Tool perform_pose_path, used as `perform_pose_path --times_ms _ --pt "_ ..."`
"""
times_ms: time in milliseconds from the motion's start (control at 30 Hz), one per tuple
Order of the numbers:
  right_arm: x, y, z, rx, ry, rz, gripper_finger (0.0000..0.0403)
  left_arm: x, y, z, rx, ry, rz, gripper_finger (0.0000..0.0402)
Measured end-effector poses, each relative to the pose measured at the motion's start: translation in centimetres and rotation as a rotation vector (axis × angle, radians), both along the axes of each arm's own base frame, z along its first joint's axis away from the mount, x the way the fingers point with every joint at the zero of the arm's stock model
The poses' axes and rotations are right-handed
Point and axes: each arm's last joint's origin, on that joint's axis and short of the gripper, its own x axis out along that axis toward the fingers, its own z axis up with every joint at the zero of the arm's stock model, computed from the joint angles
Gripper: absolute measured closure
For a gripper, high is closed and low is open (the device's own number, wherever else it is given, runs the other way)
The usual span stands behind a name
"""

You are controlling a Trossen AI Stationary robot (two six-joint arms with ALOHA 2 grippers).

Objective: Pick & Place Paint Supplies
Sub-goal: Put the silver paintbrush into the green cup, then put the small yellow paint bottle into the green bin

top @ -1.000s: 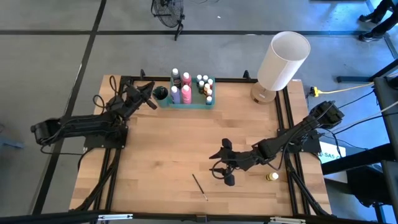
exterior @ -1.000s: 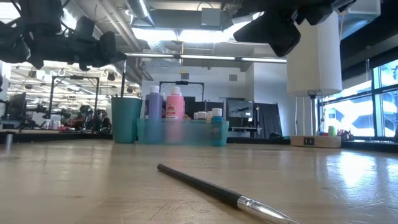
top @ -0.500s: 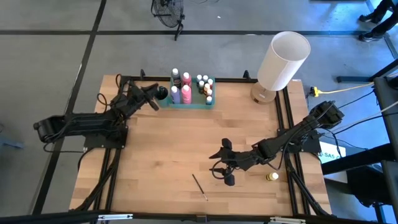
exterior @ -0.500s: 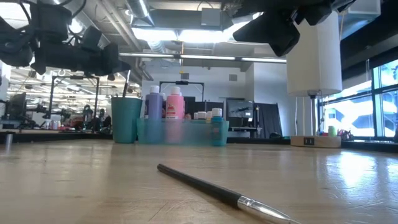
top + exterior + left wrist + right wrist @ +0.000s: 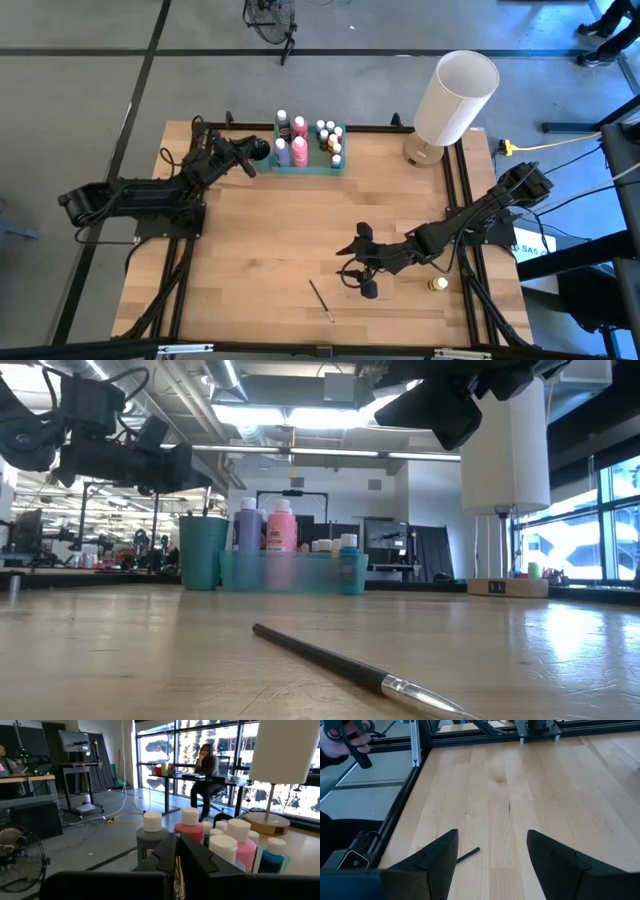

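Note:
Several white-capped paint bottles [image 5: 299, 150] stand in a translucent green tray [image 5: 309, 168] at the table's far edge, and a teal cup [image 5: 261, 149] stands on the table just left of the tray. My left gripper [image 5: 248, 155] hovers shut and level at the cup's rim [image 5: 203, 518]; a thin dark brush seems to reach from its tips down into the cup. My right gripper [image 5: 358, 268] hangs open above the table's near middle. A dark paintbrush [image 5: 321, 300] lies flat on the wood near the front edge, and a small yellow bottle [image 5: 437, 284] lies at the near right. My left gripper has its two fingers [image 5: 165, 855] pressed together, level, coming from the table's left. What sits between them is hidden by the fingers themselves. I cannot tell which part of the brush it has; the brush points down into the cup.
A big white lamp [image 5: 455, 98] stands at the table's far right corner. Black frame rails run along both sides. A person sits at a desk [image 5: 205, 770] beyond the table, and a hand [image 5: 342, 740] shows off its edge. Bare wood lies between the arms.
My left gripper has moved toward the tray and down, ending just over the cup. The thin brush that hung below its tips half a second ago has sunk toward the cup.

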Motion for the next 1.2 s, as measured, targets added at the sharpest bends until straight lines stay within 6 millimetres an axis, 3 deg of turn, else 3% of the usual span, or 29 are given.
perform_pose_path --times_ms 300,667,800,1033,1200 --pt "0.0 0.0 0.0 0.0 0.0 0.0 0.0162 0.1 0.0 -0.2 -0.004 0.017 -0.006 0.0367" --pt "0.0 0.0 0.0 0.0 0.0 0.0 0.0162 0.1 0.1 -0.2 -0.005 0.017 0.001 0.0302" --pt "0.0 0.0 0.0 0.0 0.0 0.0 0.0162 0.1 0.0 0.1 -0.038 -0.063 -0.01 0.0275" --pt "0.0 0.0 0.0 -0.001 0.001 0.0 0.0162 0.3 -0.7 1.8 0.073 -0.201 -0.183 0.0237" --pt "0.0 0.0 0.0 -0.008 0.003 0.003 0.0162 0.7 -1.3 2.0 0.053 -0.245 -0.256 0.0219"
